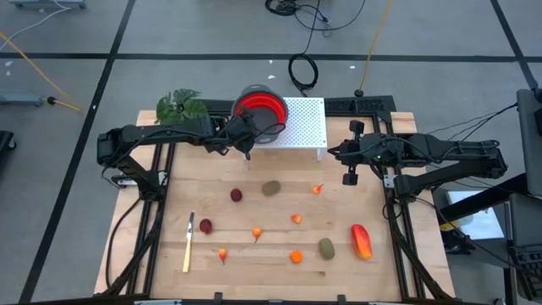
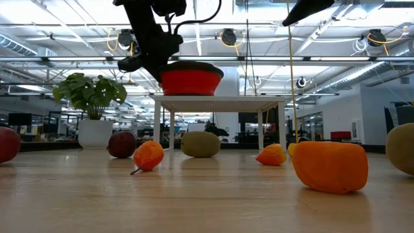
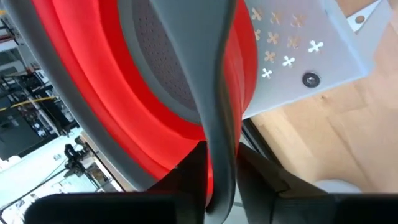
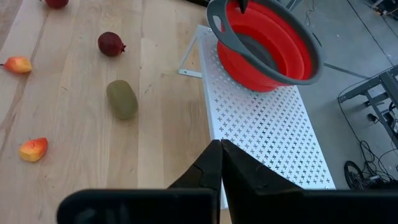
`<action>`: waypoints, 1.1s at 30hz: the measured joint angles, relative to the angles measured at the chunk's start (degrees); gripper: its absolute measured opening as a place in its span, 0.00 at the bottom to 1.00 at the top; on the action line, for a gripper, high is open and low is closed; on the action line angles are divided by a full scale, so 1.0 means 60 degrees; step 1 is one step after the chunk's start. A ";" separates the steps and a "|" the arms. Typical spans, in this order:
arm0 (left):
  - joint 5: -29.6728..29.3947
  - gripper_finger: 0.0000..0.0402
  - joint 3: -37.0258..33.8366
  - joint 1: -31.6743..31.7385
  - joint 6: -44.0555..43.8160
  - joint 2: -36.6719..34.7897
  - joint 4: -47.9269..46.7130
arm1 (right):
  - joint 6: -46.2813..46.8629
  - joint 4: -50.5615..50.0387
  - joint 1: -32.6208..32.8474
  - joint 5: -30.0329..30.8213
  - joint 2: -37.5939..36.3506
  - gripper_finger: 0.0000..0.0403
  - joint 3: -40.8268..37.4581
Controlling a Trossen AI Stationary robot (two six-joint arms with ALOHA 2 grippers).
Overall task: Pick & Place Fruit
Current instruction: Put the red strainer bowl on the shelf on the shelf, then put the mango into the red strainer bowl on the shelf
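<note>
A red collapsible bowl (image 1: 258, 106) with a grey rim stands on the white perforated stand (image 1: 306, 127) at the table's far edge. My left gripper (image 3: 221, 186) is opening around its rim. Fruit lies on the wooden table. There is an elongated red-orange piece (image 1: 362, 241), two olive ovals (image 1: 271, 188) (image 1: 326, 248), two dark red balls (image 1: 236, 195) (image 1: 206, 226) and several tiny orange pieces (image 1: 296, 219). My right gripper (image 4: 221, 152) hangs shut above the table's right side, holding nothing. My left gripper has the bowl's grey rim (image 3: 217, 124) between its two fingers, one inside the bowl and one outside. It comes slanting down from the table's left, at the bowl's left near side (image 2: 162, 65). The bowl's base rests on the stand.
A pale-yellow knife (image 1: 189, 241) lies near the table's front left. A green leafy plant (image 1: 180, 106) stands at the far left corner, beside the bowl. The stand's right half (image 4: 267, 130) is bare.
</note>
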 joint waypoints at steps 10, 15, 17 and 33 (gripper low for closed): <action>-0.0452 0.46 0.0000 -0.0322 -0.0181 0.0000 0.0017 | 0.0000 -0.0001 0.0001 -0.0004 0.0000 0.00 0.0000; -0.1196 0.52 0.0000 -0.0416 -0.0445 0.0000 0.0018 | 0.0000 -0.0001 -0.0001 -0.0004 0.0000 0.00 0.0000; -0.1382 0.53 0.0000 -0.0497 -0.0495 0.0000 0.0015 | 0.0000 -0.0001 0.0000 -0.0006 0.0000 0.00 0.0000; -0.2743 0.53 0.0004 -0.1444 -0.3502 0.0000 -0.1394 | 0.0000 -0.0008 0.0000 -0.0007 0.0000 0.00 0.0000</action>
